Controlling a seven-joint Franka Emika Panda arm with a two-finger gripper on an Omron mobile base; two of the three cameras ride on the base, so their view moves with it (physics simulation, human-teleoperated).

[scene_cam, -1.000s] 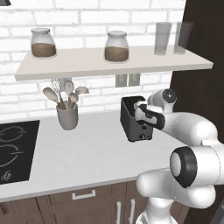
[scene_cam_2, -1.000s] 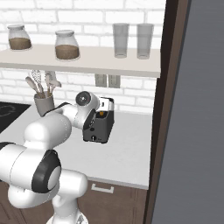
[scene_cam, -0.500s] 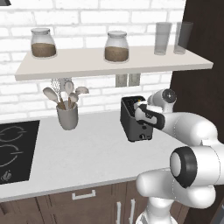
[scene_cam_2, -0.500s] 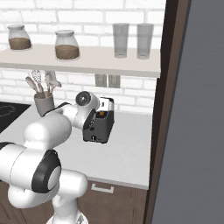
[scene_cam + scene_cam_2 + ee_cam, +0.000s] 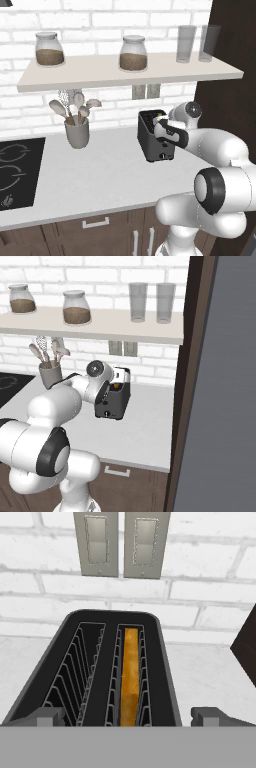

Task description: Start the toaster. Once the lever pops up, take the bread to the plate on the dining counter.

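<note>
Bread [image 5: 130, 677] sits upright in the right-hand slot of the toaster [image 5: 95, 672], crust edge showing. Toaster stands on the white surface [image 5: 100, 175] below two wall switches [image 5: 121, 544]. End effector [image 5: 129, 714] hovers above the slots, fingers spread wide, holding nothing.

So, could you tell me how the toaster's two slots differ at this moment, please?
In the hand view, the right slot of the toaster holds the bread, its orange-brown edge showing between the wires, while the left slot holds nothing. The left slot shows dark down inside; the right slot shows golden. Both are long, wire-lined and run side by side.
</note>
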